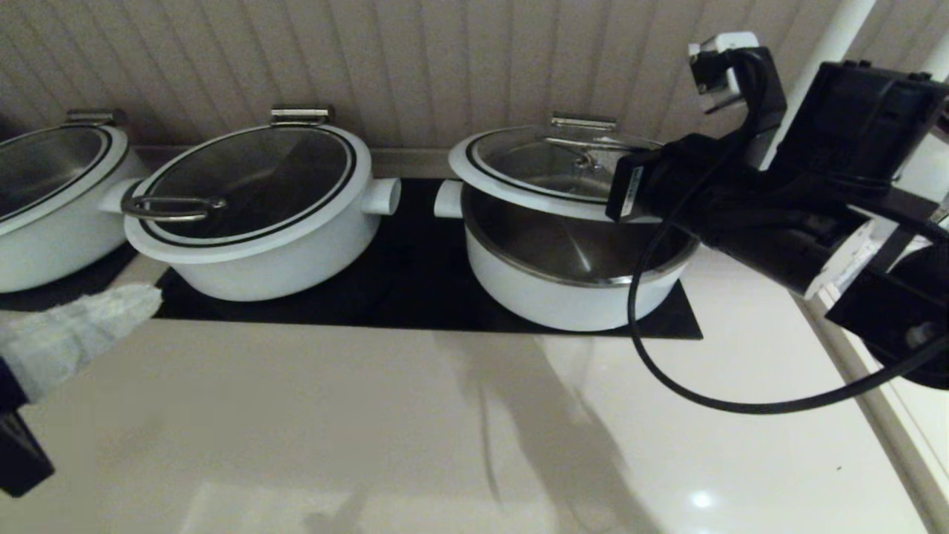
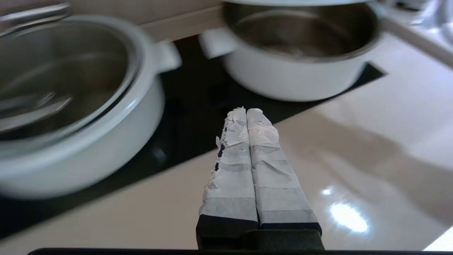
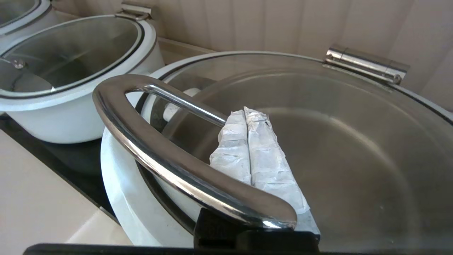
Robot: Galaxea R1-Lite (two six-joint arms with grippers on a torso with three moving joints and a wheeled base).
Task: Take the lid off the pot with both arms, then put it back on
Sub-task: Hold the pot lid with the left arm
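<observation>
The pot [image 1: 563, 297] stands on the right of the black cooktop, its steel inside showing. The lid [image 1: 511, 167] is tilted up at the front and stays attached at its steel hinge clip [image 1: 583, 121] at the back. My right gripper [image 3: 246, 111] is shut, its taped fingers pushed under the lid's steel bar handle [image 3: 148, 138] above the glass [image 3: 336, 134]; the handle rests across them. In the head view the right wrist hides those fingers. My left gripper [image 1: 152, 297] is shut and empty, low at the left, in front of the middle pot; it points toward the pot [image 2: 293, 74].
A twin white pot with a closed lid [image 1: 252, 215] stands in the middle and a third [image 1: 44, 193] at far left. The black cooktop [image 1: 415, 274] lies under them, the wall close behind. A loose black cable [image 1: 667, 371] hangs over the pale counter [image 1: 445, 445].
</observation>
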